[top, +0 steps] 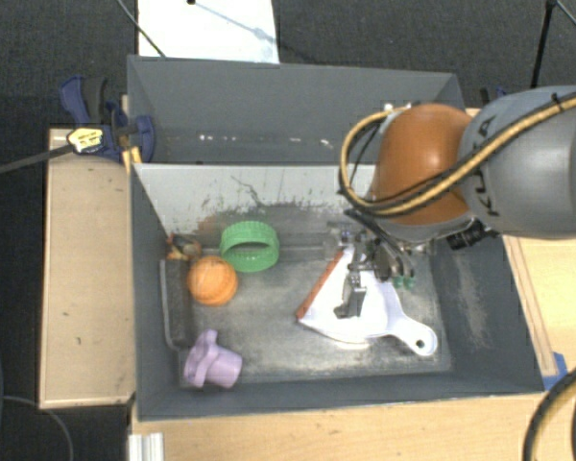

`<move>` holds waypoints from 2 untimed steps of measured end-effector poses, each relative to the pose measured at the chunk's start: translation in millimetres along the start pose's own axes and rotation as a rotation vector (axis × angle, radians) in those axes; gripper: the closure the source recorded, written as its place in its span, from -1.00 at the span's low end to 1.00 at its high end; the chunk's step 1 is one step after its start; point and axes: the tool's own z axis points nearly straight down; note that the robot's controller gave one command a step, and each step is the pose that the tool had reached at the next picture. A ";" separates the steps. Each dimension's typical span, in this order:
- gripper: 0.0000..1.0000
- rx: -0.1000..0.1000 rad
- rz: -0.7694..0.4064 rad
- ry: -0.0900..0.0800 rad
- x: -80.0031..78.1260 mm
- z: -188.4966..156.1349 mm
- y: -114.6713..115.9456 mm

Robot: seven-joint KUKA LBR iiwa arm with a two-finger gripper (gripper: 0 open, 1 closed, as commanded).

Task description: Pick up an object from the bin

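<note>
You have the hand (351, 298) low in the right half of the bin (480, 325), hanging under the arm's orange cover (418, 176), which has yellow-and-black cables (403, 203) looped round it. Its dark tip sits over a white flat piece (370, 331) on the bin floor, right of centre and toward the near wall. Note how that piece looks: plain white, a broad blade, roughly triangular, with a curved near edge. A short handle runs off to the right and ends in a rounded tab with a small hole through it. It has the shape of a scraper or a shallow scoop; you cannot tell which. The upper part of the blade is hidden beneath the hand. A thin orange-red stick (317, 291) slants along the blade's left edge. From this angle you cannot tell whether it touches the white piece or belongs to it. You cannot tell whether the hand is wide or narrow, nor whether it grips anything; the tip overlaps the white blade, nothing more can be read. Well apart, in the left half of the bin: a green ring (249, 246) lying flat near the far wall, an orange ball (212, 281) just beside it on the near-left side, and a pale purple knobbed piece (211, 364) in the near-left corner.
</note>
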 end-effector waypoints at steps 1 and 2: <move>-1.00 0.000 0.001 -0.008 -1.7 -4.7 -0.2; -1.00 -0.001 0.023 -0.013 22.2 43.2 -37.1</move>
